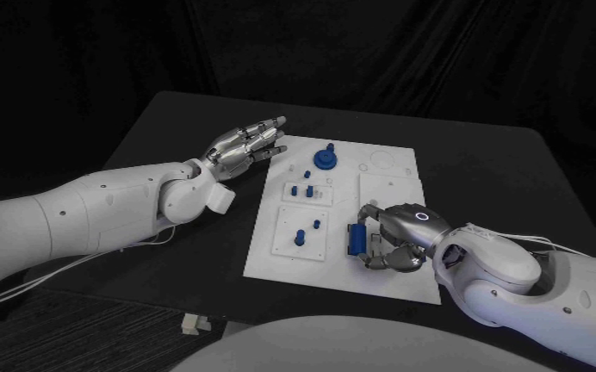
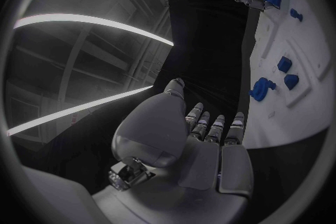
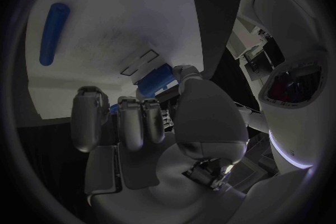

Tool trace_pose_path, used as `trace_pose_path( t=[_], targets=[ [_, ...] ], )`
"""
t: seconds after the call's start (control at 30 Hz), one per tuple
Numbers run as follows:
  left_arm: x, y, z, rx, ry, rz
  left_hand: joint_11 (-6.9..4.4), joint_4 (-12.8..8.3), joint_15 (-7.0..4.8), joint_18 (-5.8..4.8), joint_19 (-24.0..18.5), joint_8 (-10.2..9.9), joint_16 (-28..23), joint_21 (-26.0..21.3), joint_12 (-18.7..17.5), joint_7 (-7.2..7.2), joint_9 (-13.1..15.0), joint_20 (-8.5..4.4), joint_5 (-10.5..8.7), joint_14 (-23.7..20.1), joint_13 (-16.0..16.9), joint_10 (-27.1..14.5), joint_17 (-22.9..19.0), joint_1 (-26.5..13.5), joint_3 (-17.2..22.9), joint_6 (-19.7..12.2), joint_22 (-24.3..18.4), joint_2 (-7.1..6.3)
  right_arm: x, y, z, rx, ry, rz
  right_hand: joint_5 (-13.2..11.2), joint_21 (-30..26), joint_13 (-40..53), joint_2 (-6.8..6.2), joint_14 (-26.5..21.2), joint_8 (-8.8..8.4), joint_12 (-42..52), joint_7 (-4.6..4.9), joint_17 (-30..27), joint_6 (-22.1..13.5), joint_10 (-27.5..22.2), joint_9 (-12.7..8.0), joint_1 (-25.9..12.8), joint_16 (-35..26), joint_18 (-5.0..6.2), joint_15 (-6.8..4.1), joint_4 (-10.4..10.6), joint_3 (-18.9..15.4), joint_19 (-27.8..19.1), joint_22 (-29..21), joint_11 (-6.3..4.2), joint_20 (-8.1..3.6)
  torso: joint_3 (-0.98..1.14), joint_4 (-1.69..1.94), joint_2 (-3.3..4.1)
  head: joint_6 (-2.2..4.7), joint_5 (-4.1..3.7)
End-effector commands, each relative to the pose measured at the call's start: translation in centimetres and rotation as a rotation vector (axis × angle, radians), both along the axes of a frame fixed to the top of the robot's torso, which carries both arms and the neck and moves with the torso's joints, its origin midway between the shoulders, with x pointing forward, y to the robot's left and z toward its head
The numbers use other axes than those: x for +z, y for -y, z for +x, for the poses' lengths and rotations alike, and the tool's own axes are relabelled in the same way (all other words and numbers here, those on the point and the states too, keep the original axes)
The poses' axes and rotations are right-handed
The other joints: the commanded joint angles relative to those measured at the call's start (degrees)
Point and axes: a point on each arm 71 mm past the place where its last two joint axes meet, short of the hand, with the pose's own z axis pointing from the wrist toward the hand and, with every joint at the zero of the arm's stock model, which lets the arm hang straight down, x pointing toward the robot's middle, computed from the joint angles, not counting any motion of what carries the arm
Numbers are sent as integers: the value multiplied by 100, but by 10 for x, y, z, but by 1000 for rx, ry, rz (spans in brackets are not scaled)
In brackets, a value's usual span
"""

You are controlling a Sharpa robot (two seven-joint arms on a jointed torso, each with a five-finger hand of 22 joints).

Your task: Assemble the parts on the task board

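The white task board point(image 1: 398, 282) lies mid-table. On it stand a round blue part with a peg point(image 1: 325, 158), two small blue blocks point(image 1: 301, 191) and a blue peg point(image 1: 300, 236). My right hand point(image 1: 395, 238) rests over the board's near right area and grips a blue part point(image 1: 357, 240) between thumb and fingers; in the right wrist view that part point(image 3: 157, 79) sits just above the board point(image 3: 112, 11), near a blue peg point(image 3: 52, 33). My left hand point(image 1: 246, 142) hovers at the board's far left corner, fingers stretched out, holding nothing; the left hand point(image 2: 203, 140) looks the same from its wrist.
The black table point(image 1: 497, 165) extends around the board, with dark cloth behind it. In the left wrist view the board point(image 2: 308, 95) carries the round blue part point(image 2: 262, 88) and two blue blocks point(image 2: 287, 71). A small pale object point(image 1: 193, 324) lies off the table's near edge.
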Motion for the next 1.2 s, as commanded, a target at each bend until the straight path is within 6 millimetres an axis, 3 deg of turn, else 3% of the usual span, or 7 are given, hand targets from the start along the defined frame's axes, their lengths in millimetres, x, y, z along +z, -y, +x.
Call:
trace_pose_path(
  t=[0.03, 0.37, 0.53, 0.57, 0.67, 1.0, 1.2],
  targets=[
    [0, 1, -1, -9, 2, -15, 13, -20, 42, 94, -5, 37, 27, 20, -19, 13, 6, 25, 35, 10, -5, -10, 3, -9, 19, 12, 7, 46, -4, 1, -1, -11, -24, -47, -82, -28, 1510, -30, 591, -55, 14, -24, 1510, -81, 609, -59, -20, 15, 98, 21, -8, 32, 36, 1136, 36, 2, -1, 2, 2, -1, 6],
    [0, 2, -1, -14, -3, -14, 14, -25, 44, 94, -4, 37, 28, 21, -19, 13, 6, 26, 35, 10, -5, -10, 3, -5, 25, 12, 10, 53, -5, 1, -1, -17, -33, -63, -1057, -107, 1510, -33, 591, -394, 14, 97, 1510, -481, 609, -612, -75, 15, 116, 117, 1, -37, -4, 1112, 144, 88, 0, 2, 2, -1, 14],
    [-1, 2, -1, -15, -6, -13, 15, -26, 46, 93, -4, 38, 26, 21, -23, 15, 6, 26, 36, 10, -6, -10, 3, -4, 28, 13, 7, 58, -5, 1, -1, -21, -36, -69, -2303, -125, 1510, -61, 591, -608, 14, 140, 1510, -696, 609, -940, -18, 15, 120, 153, 8, -221, -13, 1107, 183, 123, -1, 2, 3, -1, 19],
    [-1, 2, -1, -15, -6, -13, 15, -26, 46, 93, -4, 38, 26, 21, -23, 15, 6, 26, 36, 10, -6, -10, 3, -4, 28, 13, 7, 58, -5, 2, -1, -22, -37, -70, -2856, -134, 1510, -105, 591, -634, 14, 148, 1510, -708, 609, -1025, -12, 15, 122, 159, 21, -310, -18, 1104, 189, 130, -1, 3, 3, -1, 18],
    [-1, 2, -1, -16, -8, -12, 15, -26, 46, 93, -4, 38, 26, 21, -23, 15, 6, 26, 36, 10, -6, -10, 3, -4, 28, 13, 7, 58, -5, 2, -1, -25, -37, -70, -3525, -146, 1510, -308, 591, -666, 14, 159, 1510, -761, 609, -1157, 42, 15, 125, 169, 41, -458, -23, 1101, 200, 141, 0, 1, 3, -1, 24],
    [-2, 2, -2, -21, -15, -10, 17, -26, 47, 93, -4, 38, 26, 21, -21, 19, 6, 27, 36, 10, -5, -10, 3, -4, 31, 14, 8, 64, -2, 4, -2, -35, -14, -44, -4467, -137, 1510, -895, 591, -620, 14, 150, 1510, -781, 609, -1364, -18, 15, 123, 159, 71, -924, -18, 1104, 191, 134, 0, 2, -2, -1, 32],
    [-2, 1, -2, -22, -17, -9, 17, -26, 47, 93, -4, 38, 26, 21, -21, 19, 6, 27, 36, 10, -5, -10, 3, -4, 31, 14, 8, 64, 7, 10, -3, -55, 43, 24, -4764, -118, 1510, -1045, 591, -617, 14, 140, 1510, -796, 609, -1416, -111, 15, 118, 149, 76, -1060, -9, 1109, 181, 123, 0, 1, 3, -1, 27]
  ],
)
